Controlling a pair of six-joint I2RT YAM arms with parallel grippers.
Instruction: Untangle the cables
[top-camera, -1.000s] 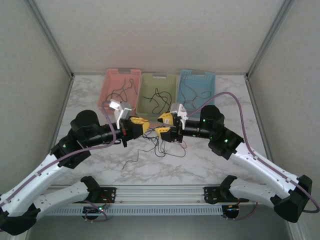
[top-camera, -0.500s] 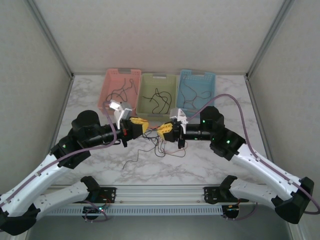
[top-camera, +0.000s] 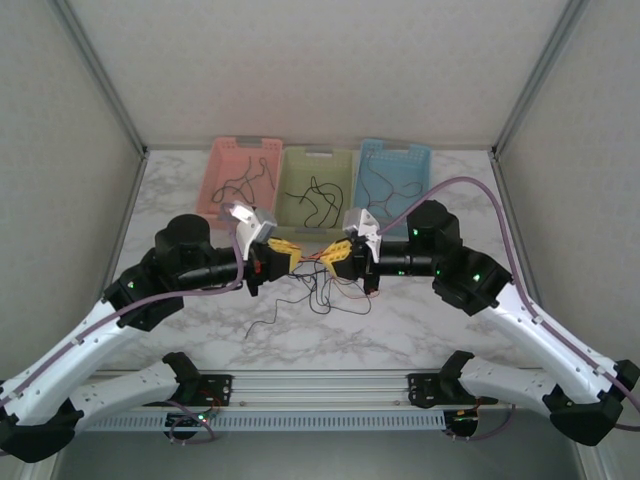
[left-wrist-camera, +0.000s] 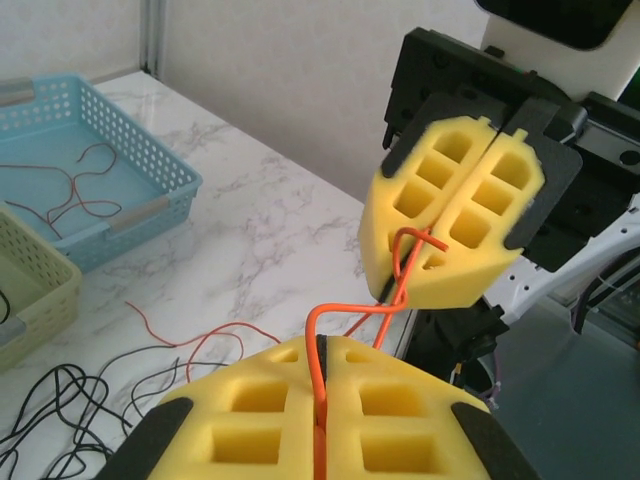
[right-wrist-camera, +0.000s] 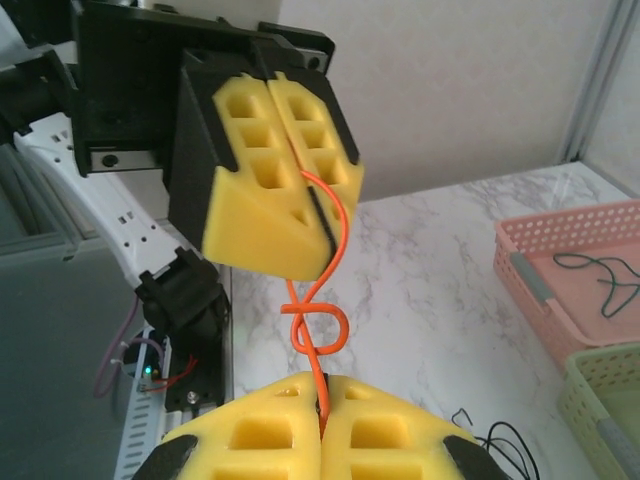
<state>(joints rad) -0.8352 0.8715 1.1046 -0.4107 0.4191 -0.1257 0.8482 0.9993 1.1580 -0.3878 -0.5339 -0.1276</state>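
1. Black and dark thin cables (top-camera: 318, 292) lie in a loose tangle on the marbled surface (top-camera: 430, 330), just on the near side of the two tools. One strand trails off toward the near left.
2. Above that tangle, the left tool (top-camera: 285, 250) points right with its yellow foam pads pressed flat together. They pinch an orange cable (left-wrist-camera: 320, 365) in the seam between them.
3. The right tool (top-camera: 335, 252) faces it from close by, tip toward tip. Its yellow pads are likewise closed tight on the other part of the same orange cable.
4. Between the two tools the orange cable runs short and raised off the surface, with a small twisted loop in the middle of the span.
5. At the far edge three baskets stand side by side: a pink basket (top-camera: 240, 143) on the left, a green basket (top-camera: 318, 152) in the middle and a blue basket (top-camera: 395, 145) on the right. Each has thin curled cables lying inside it.
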